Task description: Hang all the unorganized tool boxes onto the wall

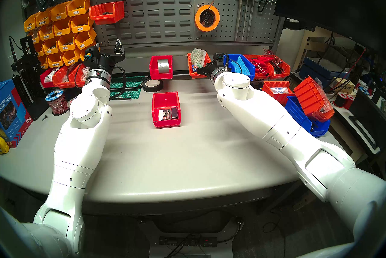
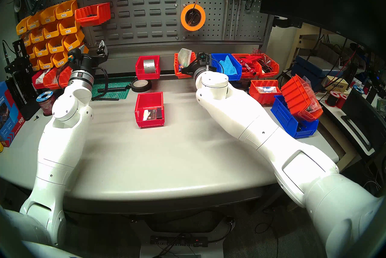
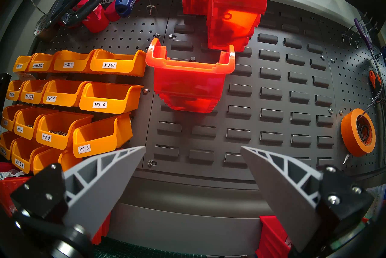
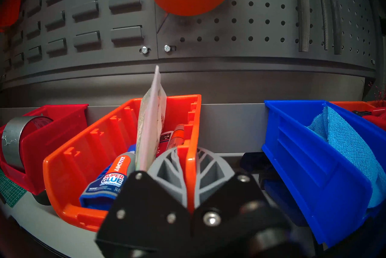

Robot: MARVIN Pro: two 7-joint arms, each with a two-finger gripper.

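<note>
The long orange ribbed tool box stands at the back of the table against the rail, holding a white-green packet and glue tubes. My right gripper is shut on its right side wall, one finger inside and one outside. The plain red tool box with small cards sits mid-table, untouched. My left gripper is open and empty, raised and facing the wall below a hung orange bin.
A red bin with a silver tape roll and a blue bin with a cloth flank the orange box. A black tape roll lies on the table. Yellow labelled bins, three hung orange bins and an orange tape roll occupy the wall.
</note>
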